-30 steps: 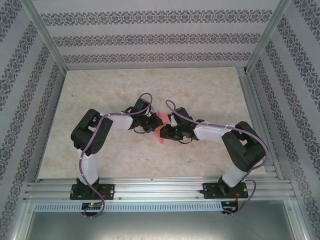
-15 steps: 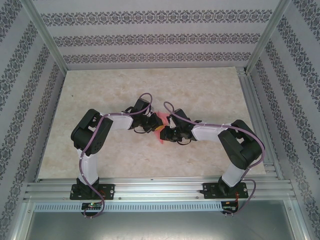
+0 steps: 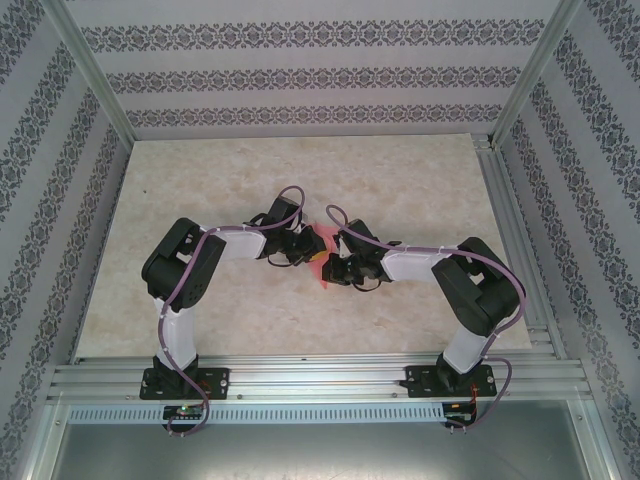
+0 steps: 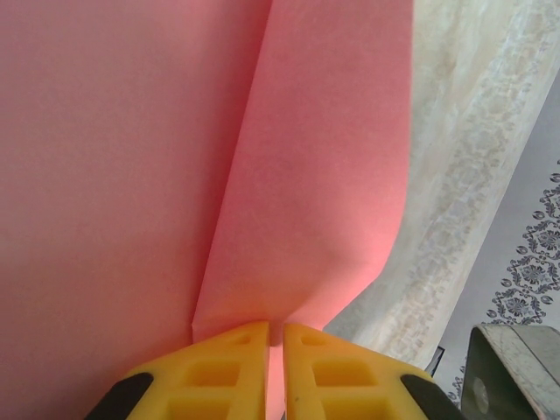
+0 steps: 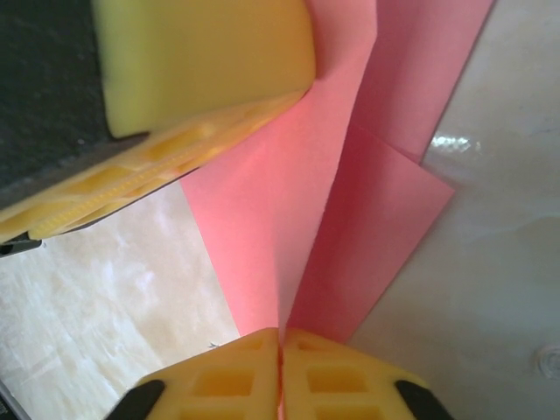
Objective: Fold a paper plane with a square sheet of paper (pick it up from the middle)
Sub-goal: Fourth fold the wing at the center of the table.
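1. The pink paper sheet (image 3: 321,264) sits between the two grippers, pinched from both sides.
2. The left gripper (image 4: 274,337) is clamped on one edge, and a fold line runs straight ahead from its fingertips.
3. The right gripper (image 5: 280,343) is clamped on another edge, its crease leading ahead toward the left one.
4. Neither arm is nearer. I'd judge the next fold turns on that crease.

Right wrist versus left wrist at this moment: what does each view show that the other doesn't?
Right wrist: the right gripper shut on the paper, facing the left gripper. Left wrist: the patterned wall and a grey metal part. Both: the folded pink paper, with the left gripper pinching it.
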Available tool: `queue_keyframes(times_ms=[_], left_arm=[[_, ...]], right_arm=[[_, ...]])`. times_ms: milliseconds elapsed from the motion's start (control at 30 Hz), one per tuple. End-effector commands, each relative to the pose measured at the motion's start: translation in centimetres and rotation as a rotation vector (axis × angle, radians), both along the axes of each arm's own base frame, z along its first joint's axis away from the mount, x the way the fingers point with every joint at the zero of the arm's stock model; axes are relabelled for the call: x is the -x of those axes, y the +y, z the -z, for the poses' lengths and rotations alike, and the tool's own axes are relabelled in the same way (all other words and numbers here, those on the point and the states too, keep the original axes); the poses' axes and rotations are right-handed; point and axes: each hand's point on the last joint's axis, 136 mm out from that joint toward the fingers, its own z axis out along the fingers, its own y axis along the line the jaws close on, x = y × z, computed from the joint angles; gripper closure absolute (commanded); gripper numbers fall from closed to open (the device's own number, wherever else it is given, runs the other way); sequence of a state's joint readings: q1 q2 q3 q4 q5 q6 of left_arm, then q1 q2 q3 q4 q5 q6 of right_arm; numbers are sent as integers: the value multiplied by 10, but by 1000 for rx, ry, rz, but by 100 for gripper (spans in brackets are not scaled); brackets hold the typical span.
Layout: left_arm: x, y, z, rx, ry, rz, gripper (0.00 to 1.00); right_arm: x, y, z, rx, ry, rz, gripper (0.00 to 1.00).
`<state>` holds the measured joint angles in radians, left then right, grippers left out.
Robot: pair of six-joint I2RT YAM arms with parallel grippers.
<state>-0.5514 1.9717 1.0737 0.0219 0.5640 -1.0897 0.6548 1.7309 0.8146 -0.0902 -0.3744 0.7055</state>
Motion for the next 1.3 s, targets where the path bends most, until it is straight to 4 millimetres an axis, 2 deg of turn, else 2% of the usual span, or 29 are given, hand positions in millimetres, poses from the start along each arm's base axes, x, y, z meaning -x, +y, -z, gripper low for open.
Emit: queue_keyframes(times_ms=[0,200,367,733,933,1067,1267], left_arm=[[-4,-8,-9,19,-21,12,86],[-3,-6,-9,16,-22,10,86],[-4,-8,-10,22,-27,13,86],[-6,-13,-19,47,-55,39,80],[-6,-16,-14,55,-38,52,80],[-6,-15,-3,33,-8,48,82],[-3,-12,14,8,15,41,84]], right_arm=[[-5,6,-6,-5,-35,-19,96],[-3,5,-3,-118,27,-42,99],[1,1,12,-192,106,-19,99],[0,-11,32,-206,210,62,98],[0,-14,36,-189,222,76,98],[-2,-14,34,-195,213,80,98],[-10,-12,16,-217,164,94,95]])
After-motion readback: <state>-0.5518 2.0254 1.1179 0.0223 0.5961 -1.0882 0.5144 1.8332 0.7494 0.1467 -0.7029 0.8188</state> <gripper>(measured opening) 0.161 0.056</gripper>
